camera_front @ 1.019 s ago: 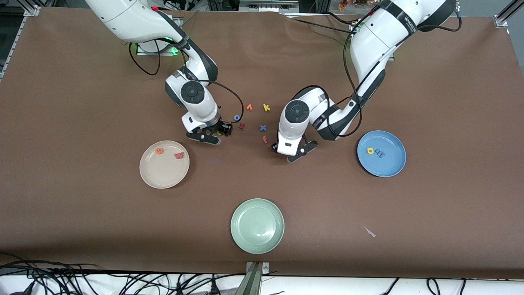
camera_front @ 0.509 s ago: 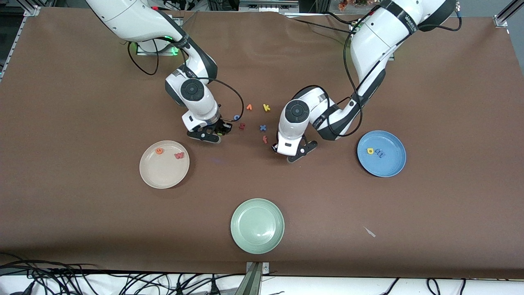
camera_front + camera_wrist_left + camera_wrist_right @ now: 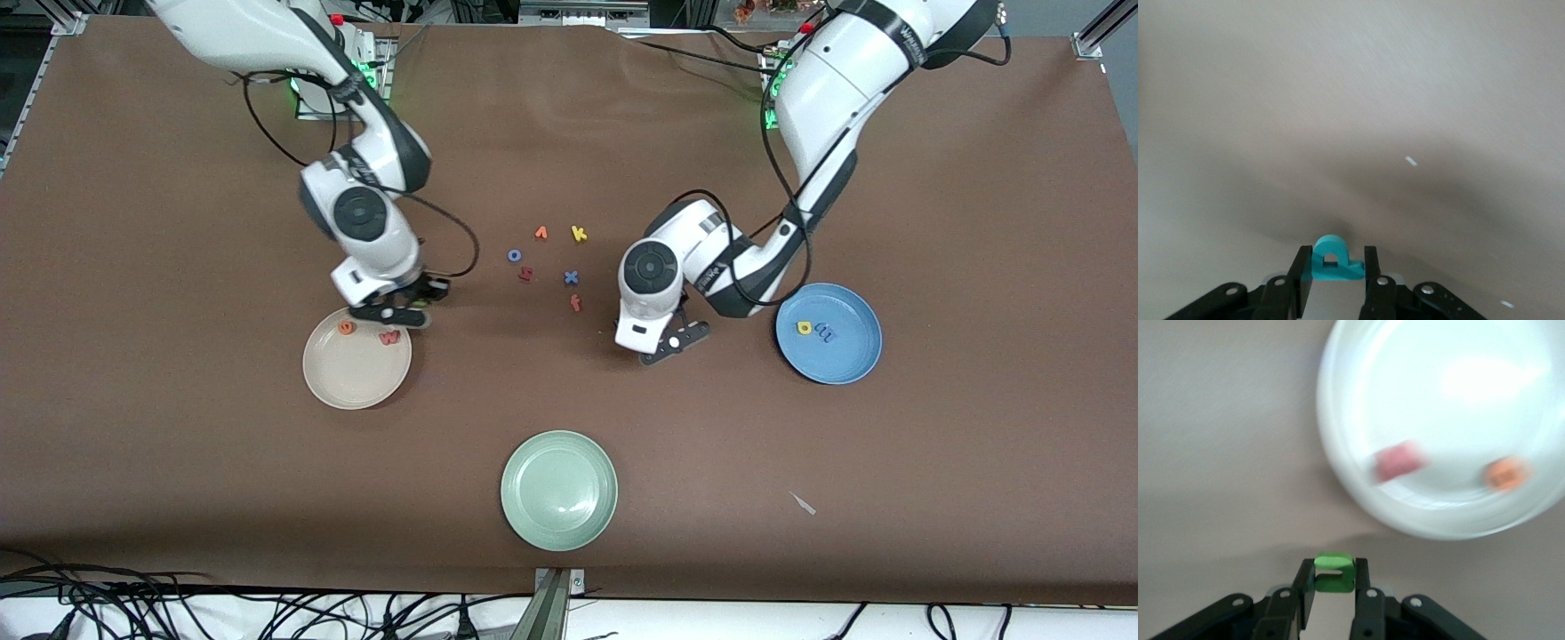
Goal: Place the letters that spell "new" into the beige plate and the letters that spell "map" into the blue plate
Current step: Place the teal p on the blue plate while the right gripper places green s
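On the brown table (image 3: 178,489), the beige plate (image 3: 351,378) holds e and w, the blue plate (image 3: 845,360) a and m. The right gripper (image 3: 1333,581), by the beige rim, pinches the green n (image 3: 1334,571); the left gripper (image 3: 1337,267), over bare table, pinches the teal p (image 3: 1331,260). Either tiny letter could slip free or land outside its plate.

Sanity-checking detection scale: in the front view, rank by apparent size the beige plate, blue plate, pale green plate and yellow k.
1. pale green plate, slightly largest, though it lies nearest the camera.
2. beige plate and blue plate: look alike.
3. yellow k, far smaller.
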Controlling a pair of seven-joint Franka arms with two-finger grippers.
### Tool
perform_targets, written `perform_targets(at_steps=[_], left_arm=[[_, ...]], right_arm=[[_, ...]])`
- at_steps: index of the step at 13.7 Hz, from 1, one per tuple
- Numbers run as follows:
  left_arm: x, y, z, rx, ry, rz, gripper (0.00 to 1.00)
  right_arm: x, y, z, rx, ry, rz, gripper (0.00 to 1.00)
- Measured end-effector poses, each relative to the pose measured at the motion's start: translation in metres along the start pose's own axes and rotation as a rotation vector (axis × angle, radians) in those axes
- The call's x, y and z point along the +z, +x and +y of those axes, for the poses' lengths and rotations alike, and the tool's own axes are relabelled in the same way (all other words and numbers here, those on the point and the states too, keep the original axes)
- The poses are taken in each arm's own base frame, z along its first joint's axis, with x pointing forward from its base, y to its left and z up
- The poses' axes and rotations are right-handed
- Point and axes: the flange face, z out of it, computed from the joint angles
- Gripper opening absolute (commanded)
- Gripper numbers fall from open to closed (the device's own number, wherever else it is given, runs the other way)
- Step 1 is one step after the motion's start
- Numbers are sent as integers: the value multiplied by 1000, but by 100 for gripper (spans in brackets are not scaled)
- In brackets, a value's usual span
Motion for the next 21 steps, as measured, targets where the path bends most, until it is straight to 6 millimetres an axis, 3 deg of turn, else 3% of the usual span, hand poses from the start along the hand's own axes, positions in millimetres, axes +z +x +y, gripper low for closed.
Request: perform_targets(at_steps=[2,3,6,8,9,10,11,14,17,20,21], left_arm=[[-6,33,-32,106,61,-37,13],[-8,50,-52,166,88,-64,13],[-13,104,-123,348,142,-165,14],[-13,136,-169,471,136,-225,17],[-9,148,-187,529,128,-243,28],[-4,160,-204,585,126,-254,82],[3,169,-218,629,125,-266,100],[12,176,-233,668,113,-289,100],[-5,191,-252,631,98,-264,100],[-41,206,-287,573,73,-233,100],[-54,209,-297,552,51,-224,100]], right_arm=[[-22,22,41,-59,-8,5,22],[-23,28,55,-74,2,4,22],[-13,31,65,-84,18,-11,52],[-10,31,64,-84,22,-13,61],[-10,32,65,-83,23,-11,63],[-11,33,66,-81,23,-9,67],[-12,34,66,-80,24,-6,71],[-27,42,68,-71,19,-3,97],[-76,57,76,-34,6,-25,100],[-163,60,88,-19,44,-52,100],[-192,59,102,-16,75,-75,100]])
